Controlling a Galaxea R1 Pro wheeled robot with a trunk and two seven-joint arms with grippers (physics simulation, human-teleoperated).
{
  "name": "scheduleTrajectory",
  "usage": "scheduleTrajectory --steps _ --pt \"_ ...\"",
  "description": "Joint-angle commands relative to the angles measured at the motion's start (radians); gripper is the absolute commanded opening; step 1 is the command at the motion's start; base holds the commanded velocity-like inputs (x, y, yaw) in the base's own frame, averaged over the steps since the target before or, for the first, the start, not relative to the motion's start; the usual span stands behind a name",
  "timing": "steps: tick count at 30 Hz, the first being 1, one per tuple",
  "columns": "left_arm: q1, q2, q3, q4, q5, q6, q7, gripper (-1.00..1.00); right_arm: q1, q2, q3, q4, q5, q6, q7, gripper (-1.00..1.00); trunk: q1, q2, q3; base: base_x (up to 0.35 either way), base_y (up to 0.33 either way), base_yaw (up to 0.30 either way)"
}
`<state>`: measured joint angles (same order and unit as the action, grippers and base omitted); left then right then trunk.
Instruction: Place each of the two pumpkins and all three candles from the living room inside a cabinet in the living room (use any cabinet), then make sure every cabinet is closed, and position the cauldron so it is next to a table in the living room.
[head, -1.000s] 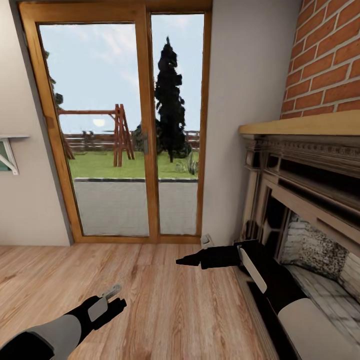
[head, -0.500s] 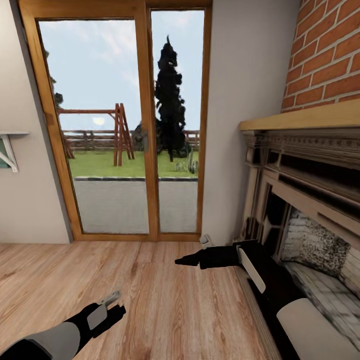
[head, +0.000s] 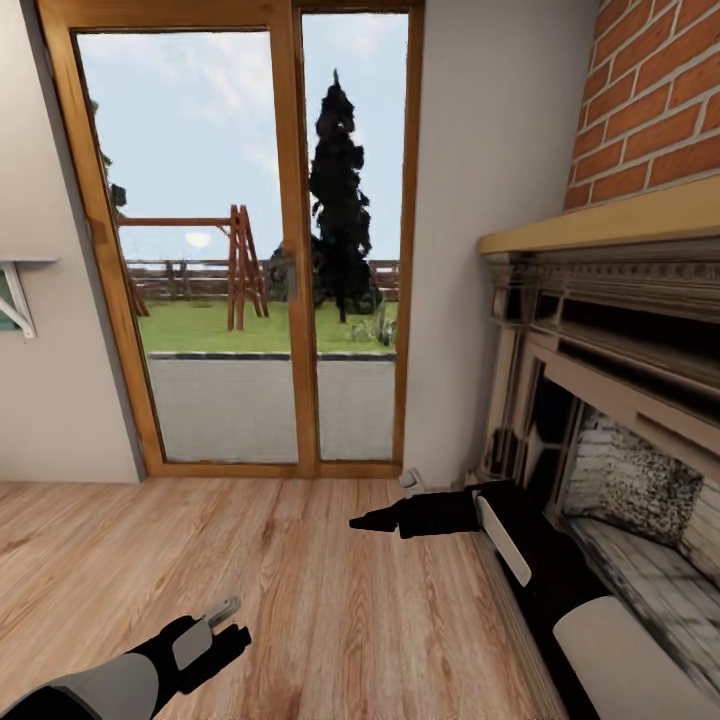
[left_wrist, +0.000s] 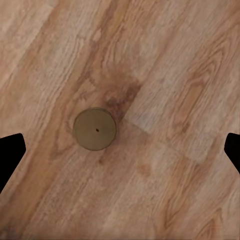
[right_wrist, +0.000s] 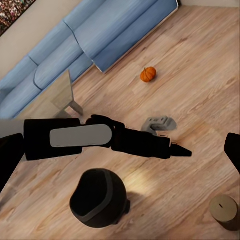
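Observation:
A round tan candle (left_wrist: 95, 129) stands on the wood floor, seen from above between the spread fingers of my open left gripper (head: 232, 620). My right gripper (head: 380, 505) is open and empty, pointing left above the floor in front of the fireplace. In the right wrist view an orange pumpkin (right_wrist: 148, 74) lies on the floor near a blue sofa, a candle (right_wrist: 223, 210) stands below the tip of my left arm, and a round black body that looks like the cauldron (right_wrist: 97, 197) sits on the floor. A corner of the pale table (right_wrist: 60, 92) shows by the sofa. The cabinet is out of view.
A wood-framed glass door (head: 250, 250) fills the wall ahead. A brick fireplace (head: 610, 400) with a wooden mantel stands close on the right, beside my right arm. The blue sofa (right_wrist: 100, 35) lines the far side in the right wrist view. Wood floor (head: 330, 600) lies ahead.
My left gripper has sunk a little lower toward the floor. The head view has shifted slightly. The right arm has held still.

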<state>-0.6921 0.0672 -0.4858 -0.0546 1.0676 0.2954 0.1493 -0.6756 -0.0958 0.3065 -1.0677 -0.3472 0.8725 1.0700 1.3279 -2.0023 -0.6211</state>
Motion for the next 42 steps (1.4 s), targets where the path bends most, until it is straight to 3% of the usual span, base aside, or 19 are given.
scheduleTrajectory --steps 1,17,22,28,33,39,42 --pt "0.002 -0.001 -0.008 -0.004 0.01 0.006 0.007 1.0 -0.001 -0.001 0.002 0.0 -0.004 0.005 -0.001 1.0 0.004 -0.008 -0.004 0.0 0.0 0.0" --pt "0.04 -0.003 -0.043 -0.004 0.006 -0.009 0.007 1.0 -0.001 -0.001 0.002 0.0 -0.005 0.005 0.0 1.0 0.065 -0.12 -0.054 0.0 0.0 0.0" --pt "0.045 -0.013 -0.052 -0.004 0.006 -0.074 0.007 1.0 -0.001 -0.001 0.002 0.0 -0.004 0.005 0.0 1.0 0.084 -0.155 -0.07 0.0 0.0 0.0" --pt "0.048 -0.033 -0.122 -0.004 0.006 -0.142 0.007 1.0 -0.001 -0.001 0.002 0.0 -0.004 0.005 0.0 1.0 0.107 -0.197 -0.089 0.0 0.0 0.0" --pt "0.048 -0.035 -0.132 -0.004 0.008 -0.199 0.007 1.0 -0.001 0.0 0.002 0.0 -0.004 0.005 -0.001 1.0 0.126 -0.232 -0.105 0.0 0.0 0.0" --pt "0.05 -0.048 -0.144 -0.003 0.007 -0.21 0.007 1.0 -0.001 -0.001 0.002 0.0 -0.004 0.005 -0.001 1.0 0.149 -0.274 -0.123 0.0 0.0 0.0" --pt "0.056 -0.058 -0.2 -0.003 0.008 -0.21 0.007 1.0 -0.001 -0.001 0.002 -0.001 -0.004 0.005 -0.001 1.0 0.161 -0.295 -0.133 0.0 0.0 0.0"
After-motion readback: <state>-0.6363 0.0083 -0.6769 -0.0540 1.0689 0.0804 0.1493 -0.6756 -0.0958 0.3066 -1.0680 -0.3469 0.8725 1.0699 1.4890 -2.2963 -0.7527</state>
